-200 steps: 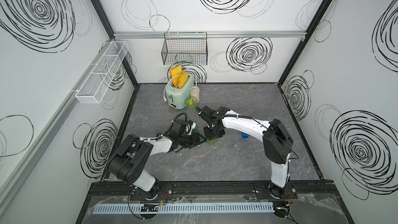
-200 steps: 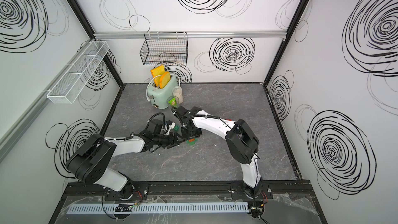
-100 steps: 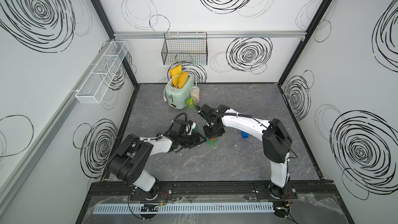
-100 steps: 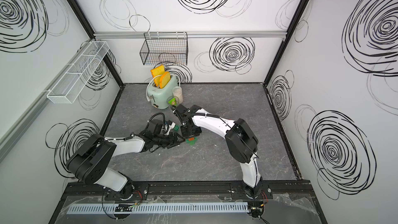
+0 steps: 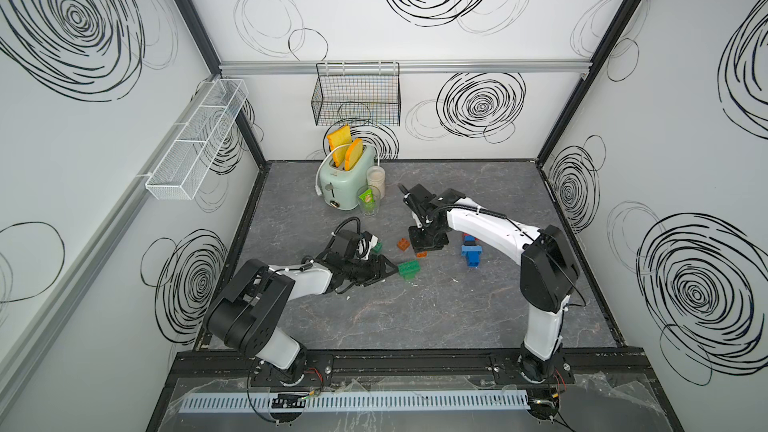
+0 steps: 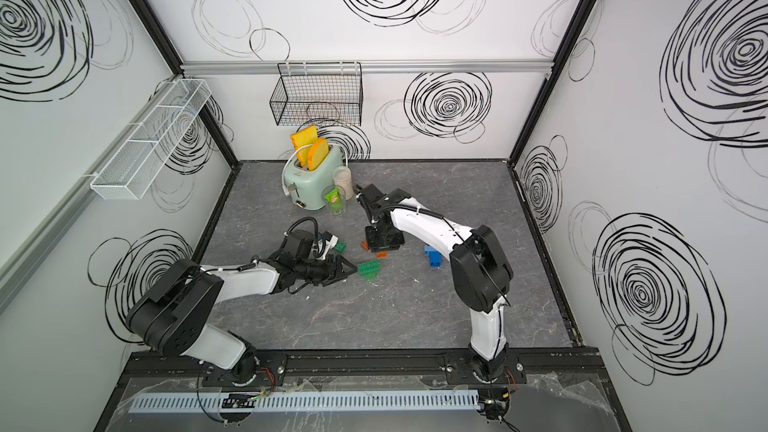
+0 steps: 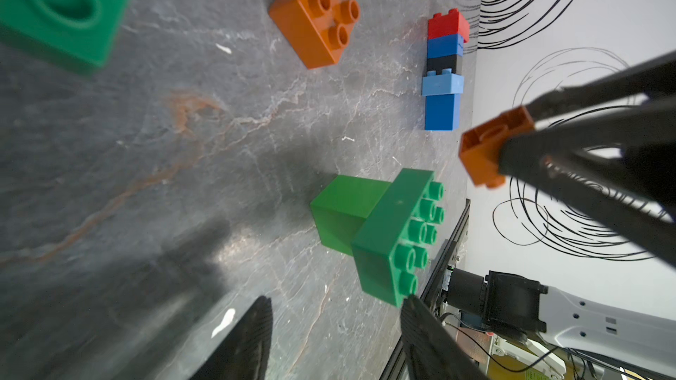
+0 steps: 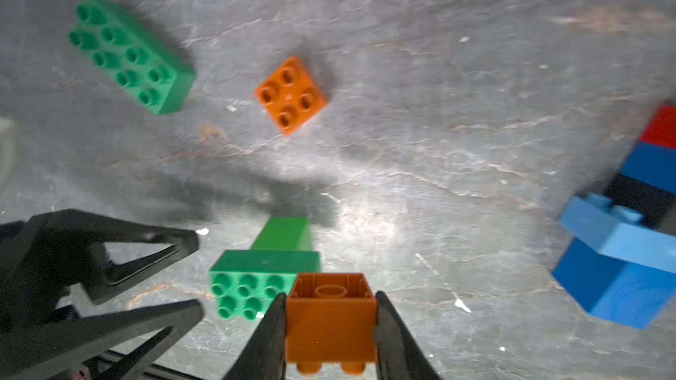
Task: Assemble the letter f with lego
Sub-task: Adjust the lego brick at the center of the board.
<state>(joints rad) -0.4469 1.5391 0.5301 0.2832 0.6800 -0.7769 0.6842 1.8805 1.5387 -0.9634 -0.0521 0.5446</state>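
A grey marbled table [image 5: 415,317], flecked with white crumbs, sits between white walls [image 5: 457,14] with black swirls. Mid-frame in both top views the lego [image 6: 368,270] lies scattered: 2 joined green bricks [image 5: 409,270], 1 loose orange brick [image 5: 403,244], a green oblong [image 5: 377,247], a red-blue-black stack [image 5: 471,253]. The right gripper [image 8: 330,303] is clamped on another orange piece [image 7: 483,151]. The left gripper [image 7: 336,301] stands half open, empty, just beside the joined green bricks.
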